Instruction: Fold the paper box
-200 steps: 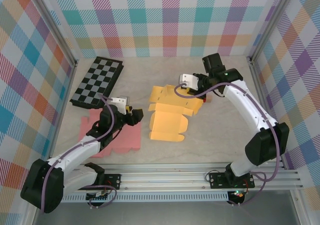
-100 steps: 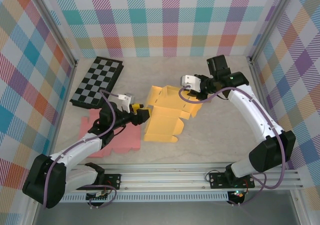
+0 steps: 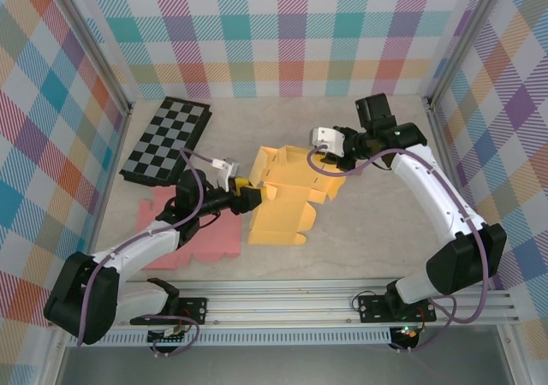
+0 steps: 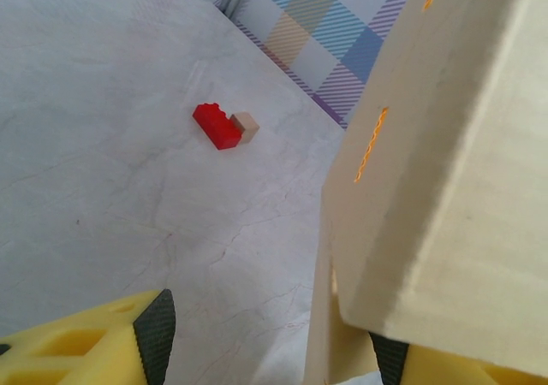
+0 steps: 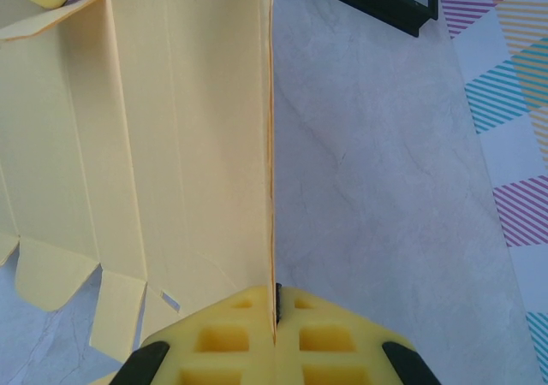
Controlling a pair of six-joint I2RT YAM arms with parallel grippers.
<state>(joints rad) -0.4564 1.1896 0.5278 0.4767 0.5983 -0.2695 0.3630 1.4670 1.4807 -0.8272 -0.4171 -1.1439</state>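
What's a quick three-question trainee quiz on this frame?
1. True or false: the right gripper is shut on an edge of the paper box.
2. Which lies at far left in the top view? A. glass bowl B. checkerboard C. blue towel
3. Fill in: in the left wrist view, the tan block touches a ___ brick.

Key: 1 true; 2 B; 3 red.
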